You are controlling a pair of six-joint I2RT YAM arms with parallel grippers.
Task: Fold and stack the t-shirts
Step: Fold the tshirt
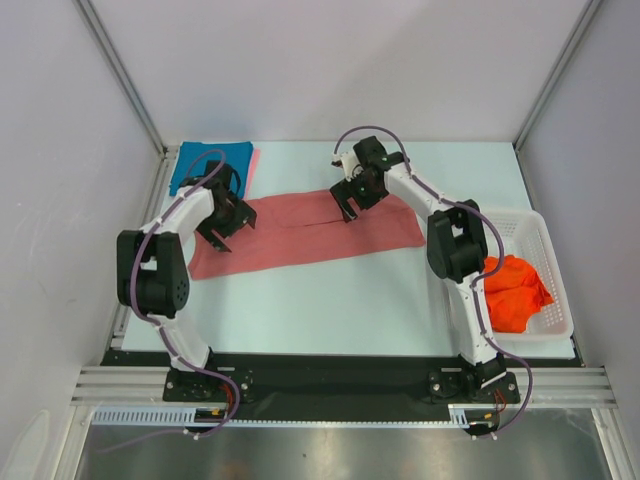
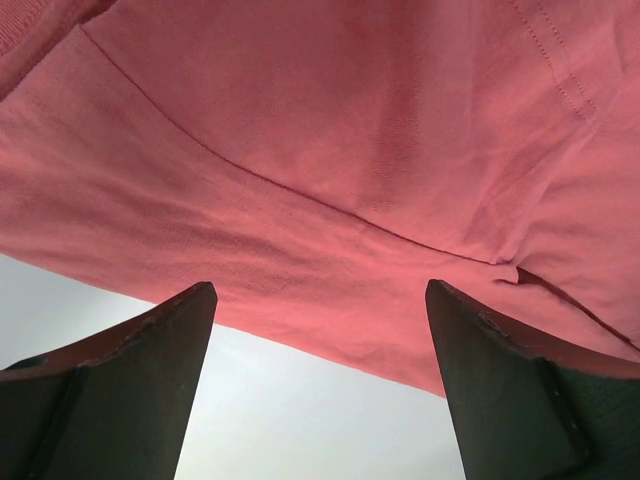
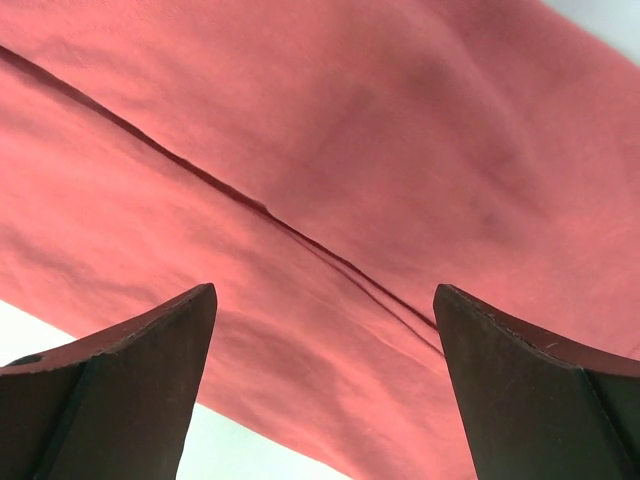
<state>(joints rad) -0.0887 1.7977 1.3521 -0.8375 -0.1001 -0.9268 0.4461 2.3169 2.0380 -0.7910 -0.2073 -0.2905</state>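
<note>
- Both claws are spread wide and hold nothing. The left claw (image 1: 218, 232) hangs over the left end of the salmon-red shirt (image 1: 310, 235), and the right claw (image 1: 350, 205) over its far edge, near the middle.
- Each wrist camera looks down between two dark fingers (image 2: 130, 400) set far apart. Salmon cloth fills the view beneath them, with a fold line running across it.
- That shirt lies as a long band across the middle of the table (image 1: 340, 300), apparently folded lengthwise. With a claw over each part, the arms seem placed to take fresh holds for a crosswise fold.
- A teal shirt (image 1: 200, 165) lies flat at the far left corner, and the edge of a pink shirt (image 1: 254, 165) shows along its right side. This looks like the finished stack.
- Orange-red shirts (image 1: 510, 290) sit bunched in a white basket (image 1: 555, 290) at the table's right edge, beside the right arm. They are probably waiting their turn.
- The table is smooth and pale blue-green. Plain white walls (image 1: 330, 60) with metal corner posts close it in, and the arms are bolted to a black strip at the near edge.
</note>
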